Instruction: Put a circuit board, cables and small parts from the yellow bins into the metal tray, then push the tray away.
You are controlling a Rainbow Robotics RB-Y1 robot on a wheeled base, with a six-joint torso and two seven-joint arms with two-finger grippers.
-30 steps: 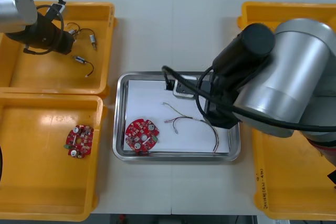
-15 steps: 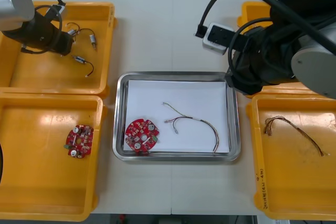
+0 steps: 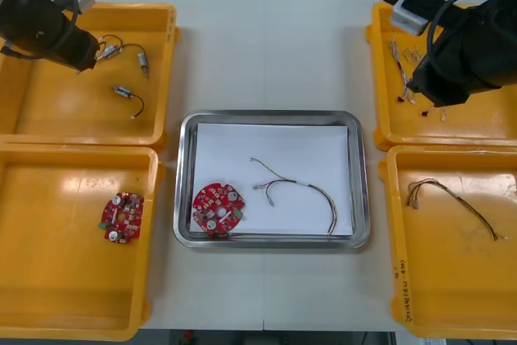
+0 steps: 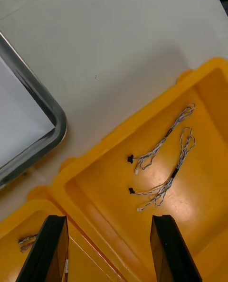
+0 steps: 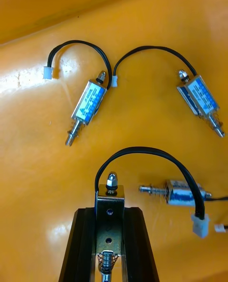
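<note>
The metal tray (image 3: 184,199), white inside, holds a red circuit board (image 3: 218,208) and a thin cable (image 3: 300,190). In the far left yellow bin (image 3: 166,54), my left gripper (image 5: 110,237) is shut on a small metal part (image 5: 110,201) with a looped black cable. Three more small metal parts (image 5: 88,105) lie just beyond its fingers. My right gripper (image 4: 111,251) is open above the near wall of the far right bin (image 4: 118,135). Twisted blue and white cables (image 4: 164,142) lie in that bin ahead of it. The tray corner (image 4: 45,113) shows to one side.
A second circuit board (image 3: 122,216) lies in the near left bin (image 3: 77,317). The near right bin (image 3: 388,240) holds a cable (image 3: 452,202). The right arm (image 3: 468,46) hangs over the far right bin.
My right arm has swung from above the tray out to the far right bin, uncovering the tray. The left arm has shifted slightly back and left in its bin.
</note>
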